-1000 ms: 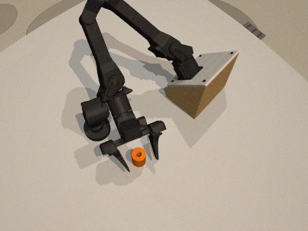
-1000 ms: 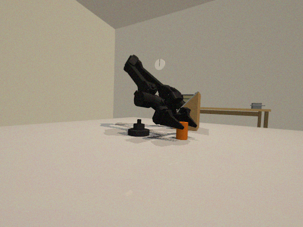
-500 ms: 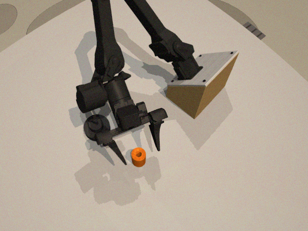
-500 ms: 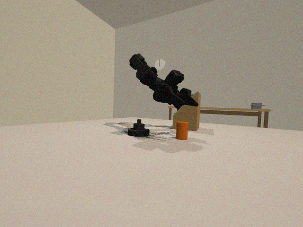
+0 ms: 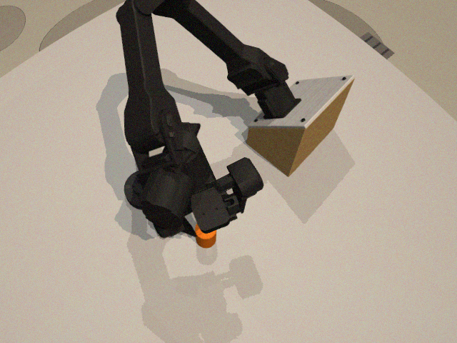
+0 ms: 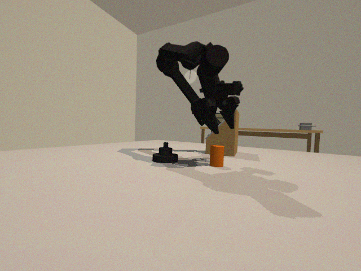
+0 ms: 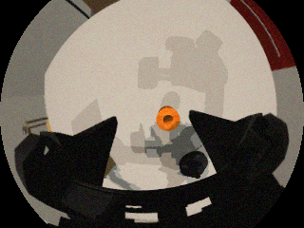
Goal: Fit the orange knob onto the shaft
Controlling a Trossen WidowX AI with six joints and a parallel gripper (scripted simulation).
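The orange knob (image 5: 206,240) (image 6: 216,156) (image 7: 168,127) stands upright on the table, hole facing up. The arm partly covers it in the top view. The round dark pedestal (image 6: 165,158) (image 7: 192,164) stands apart from the knob, to its left in the exterior view, with its bare shaft (image 6: 166,144) pointing up. The arm hides the pedestal in the top view. The shaft's flat side cannot be made out. My gripper (image 6: 225,130) (image 7: 154,117) is wide open and empty, pointing down above the knob. In the wrist view the knob lies between the fingertip lines, nearer the right finger.
The wedge-shaped wooden block (image 5: 275,147) (image 6: 223,141) with a grey sloped top carries the arm's base, beyond the knob in the exterior view. A wooden side table (image 6: 277,130) stands in the background. A red chair (image 7: 266,35) shows at the wrist view's upper right.
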